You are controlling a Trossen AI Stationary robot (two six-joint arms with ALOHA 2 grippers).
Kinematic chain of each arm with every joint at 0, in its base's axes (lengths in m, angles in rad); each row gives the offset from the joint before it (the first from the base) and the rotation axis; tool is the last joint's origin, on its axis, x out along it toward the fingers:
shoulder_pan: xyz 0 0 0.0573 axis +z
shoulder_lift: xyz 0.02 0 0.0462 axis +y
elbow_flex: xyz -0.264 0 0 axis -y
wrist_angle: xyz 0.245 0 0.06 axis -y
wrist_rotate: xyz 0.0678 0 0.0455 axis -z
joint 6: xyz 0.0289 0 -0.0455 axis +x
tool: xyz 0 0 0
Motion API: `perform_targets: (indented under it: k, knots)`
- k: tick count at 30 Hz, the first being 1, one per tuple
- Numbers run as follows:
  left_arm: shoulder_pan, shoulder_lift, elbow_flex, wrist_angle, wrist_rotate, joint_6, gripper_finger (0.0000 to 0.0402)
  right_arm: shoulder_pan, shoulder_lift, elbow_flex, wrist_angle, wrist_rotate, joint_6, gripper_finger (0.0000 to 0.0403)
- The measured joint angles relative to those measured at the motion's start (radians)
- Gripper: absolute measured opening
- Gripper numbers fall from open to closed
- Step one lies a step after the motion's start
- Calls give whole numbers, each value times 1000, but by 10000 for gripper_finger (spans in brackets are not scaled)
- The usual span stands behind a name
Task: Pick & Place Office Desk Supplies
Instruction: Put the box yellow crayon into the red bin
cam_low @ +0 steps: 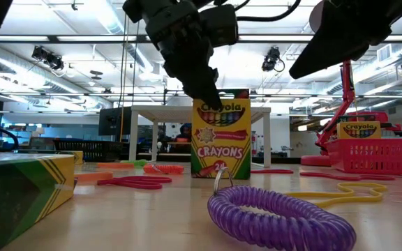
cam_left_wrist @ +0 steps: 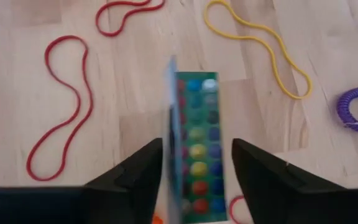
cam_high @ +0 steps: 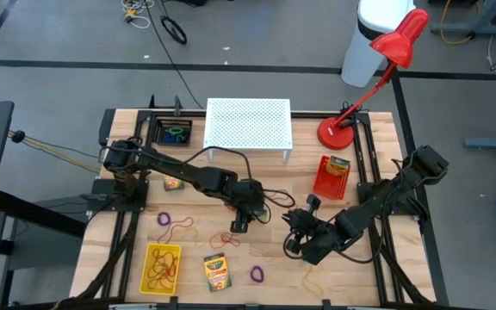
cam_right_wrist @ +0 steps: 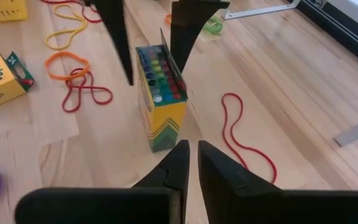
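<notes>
Tabletop is stretching under everything I am watching. Using the upright crayon box as my landmark, I am seeing the left gripper hanging directly over it, fingers spread wide on either side of its open top and gripping nothing. I am holding the right gripper just beside the box, its fingers nearly together and carrying nothing. Red rubber bands are lying near the box, and a purple coil loop is sitting farther off.
</notes>
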Motion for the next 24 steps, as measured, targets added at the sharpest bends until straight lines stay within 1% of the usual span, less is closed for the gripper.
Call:
perform_targets:
  k: [4,7,9,12,13,15,17,20,24]
  knots:
    - [0,-9,0,-10,1,5,247,0,0,0,1,0,0,44]
    - [3,-55,0,-25,2,38,269,0,0,0,2,-15,0,44]
    - [3,-100,0,-41,-1,59,275,0,0,0,2,-24,1,44]
    - [5,-171,0,-77,2,86,273,0,0,0,5,-24,1,44]
    - [7,-194,0,-105,8,96,269,-1,0,0,4,-25,1,44]
    - [8,-244,-17,-116,49,118,256,-1,0,0,5,-24,1,44]
    - [8,-291,-69,-109,106,133,235,-1,0,0,9,-24,2,44]
    - [0,-363,-203,17,169,144,190,-1,0,-1,25,-19,11,44]
    - [1,-460,-421,296,199,99,121,-15,0,-1,75,-10,8,44]
